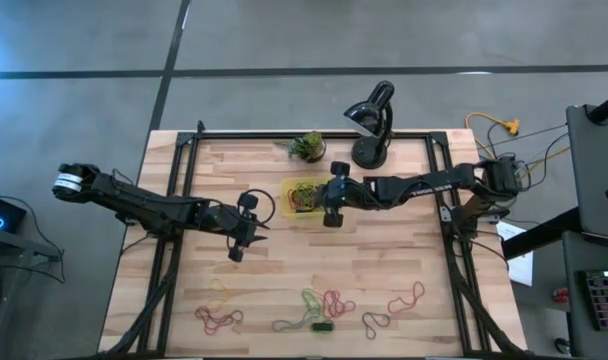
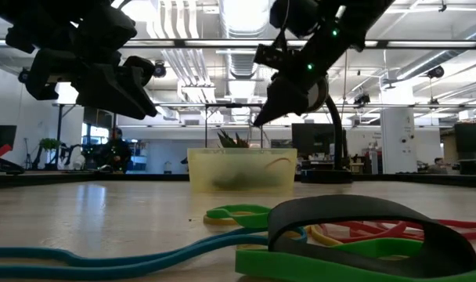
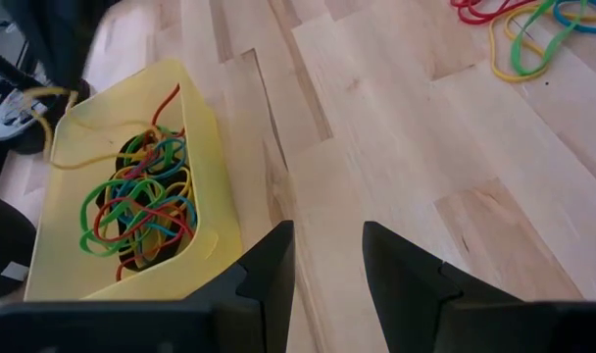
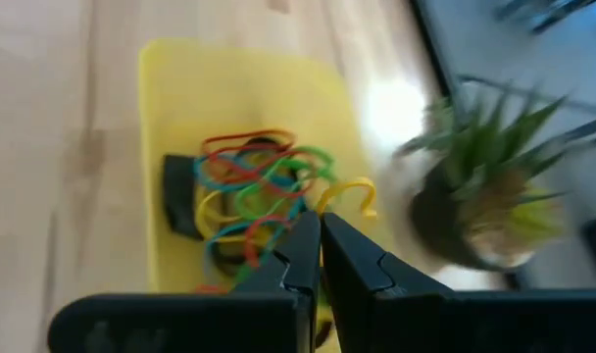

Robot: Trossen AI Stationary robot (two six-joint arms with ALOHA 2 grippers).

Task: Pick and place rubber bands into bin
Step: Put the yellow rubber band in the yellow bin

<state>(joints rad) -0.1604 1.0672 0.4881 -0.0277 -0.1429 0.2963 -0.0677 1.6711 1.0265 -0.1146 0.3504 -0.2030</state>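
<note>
Right pincer [image 1: 330,213] sits over the bin [image 1: 288,203], fingers pressed together on a yellow band [image 4: 347,194] — the loop curls out from between the tips above the pile in the right wrist view. The bin is a yellow tray on the table [image 1: 404,260] toward its far edge, just beside the small potted plant [image 1: 307,146] and near the black desk lamp [image 1: 372,122]. It already holds a tangle of rubber bands [image 3: 138,201]: red, green, blue, yellow.

Left pincer [image 1: 237,245] hangs above bare wood left of the bin, fingers [image 3: 269,275] parted a narrow gap, nothing between them.

Loose bands still on the near half of the table — red and yellow cluster [image 1: 217,314] at near-left, a mixed green/red bunch [image 1: 319,305] in the middle, a red one [image 1: 407,296] further right. From the low view a thick dark ring [image 2: 371,227] lies over green, yellow and red loops, with a blue band [image 2: 105,258] trailing left.
</note>
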